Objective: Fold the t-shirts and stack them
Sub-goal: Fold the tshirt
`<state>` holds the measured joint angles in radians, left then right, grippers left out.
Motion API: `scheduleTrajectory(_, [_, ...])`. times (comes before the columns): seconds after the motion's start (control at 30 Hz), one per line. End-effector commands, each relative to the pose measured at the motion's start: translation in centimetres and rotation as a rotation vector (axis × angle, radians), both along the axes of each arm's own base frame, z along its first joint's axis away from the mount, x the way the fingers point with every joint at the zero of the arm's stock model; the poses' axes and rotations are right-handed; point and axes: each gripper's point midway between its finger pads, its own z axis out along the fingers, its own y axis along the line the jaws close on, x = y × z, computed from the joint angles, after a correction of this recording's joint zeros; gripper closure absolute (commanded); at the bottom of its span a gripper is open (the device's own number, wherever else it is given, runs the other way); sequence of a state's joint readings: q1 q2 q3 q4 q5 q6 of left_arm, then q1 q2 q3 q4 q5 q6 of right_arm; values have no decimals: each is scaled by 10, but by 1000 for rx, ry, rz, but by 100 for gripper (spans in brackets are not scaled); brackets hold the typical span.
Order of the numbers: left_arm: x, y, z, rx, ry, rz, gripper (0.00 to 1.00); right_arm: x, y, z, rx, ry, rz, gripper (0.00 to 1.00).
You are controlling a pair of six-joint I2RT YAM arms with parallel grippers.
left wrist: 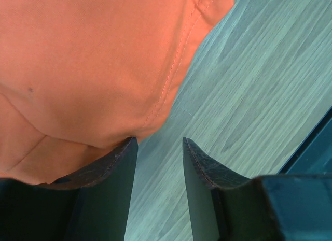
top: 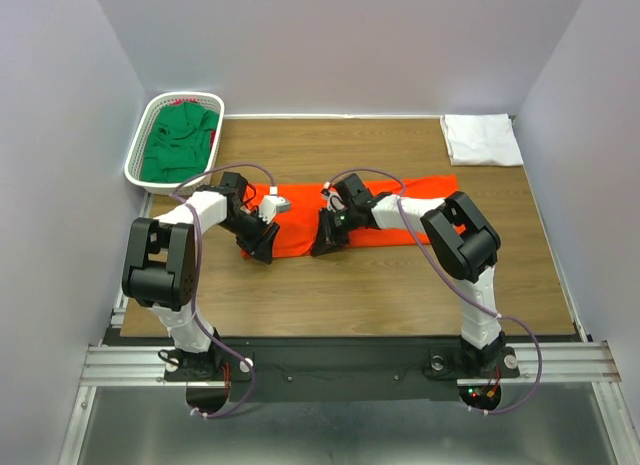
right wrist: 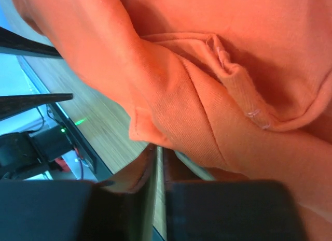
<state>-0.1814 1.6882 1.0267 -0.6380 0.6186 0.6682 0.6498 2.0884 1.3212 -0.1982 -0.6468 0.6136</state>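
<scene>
This is a robotics lab test cell, no one's home: plain pale partition walls point(top: 60, 105) box in a wood-topped bench point(top: 380, 285) on three sides, and a left arm point(top: 160, 265) and a right arm point(top: 460, 240), black and white, are bolted to aluminium rails point(top: 120, 365) at its near edge with purple cables point(top: 240, 166) looping off them. The only homely things are laundry: an orange-red t-shirt point(top: 300, 220) laid out, a folded white t-shirt point(top: 482, 138), and a mesh basket point(top: 135, 150) of green cloth point(top: 180, 140).

wooden table point(top: 400, 285): orange-red t-shirt point(top: 300, 227) centre, white t-shirt point(top: 482, 139) far-right, basket point(top: 137, 145) far-left.
</scene>
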Motion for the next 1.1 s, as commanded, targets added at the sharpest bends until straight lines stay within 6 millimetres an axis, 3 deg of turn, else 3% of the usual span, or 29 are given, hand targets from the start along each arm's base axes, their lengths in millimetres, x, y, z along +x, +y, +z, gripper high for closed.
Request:
scheduleTrajectory(0.0, [-11, -2, -4, -14, 65, -5, 50, 11, 14, 29, 57, -75, 9, 94])
scheduleTrajectory(0.07, [-12, 1, -6, -2, 76, 5, 51, 11, 15, 34, 66, -86, 13, 100])
scheduleTrajectory(0.43, [-7, 11, -11, 58, 86, 56, 47, 10, 11, 37, 65, -95, 8, 99])
scheduleTrajectory(0.6, [7, 6, -7, 34, 54, 92, 44, 9, 9, 42, 74, -109, 6, 99])
scheduleTrajectory(0.9, [18, 0, -1, 0, 28, 98, 78, 13, 10, 57, 107, -143, 10, 100])
scheduleTrajectory(1.07, [21, -4, 17, -34, -9, 94, 100, 20, 7, 65, 126, -149, -3, 100])
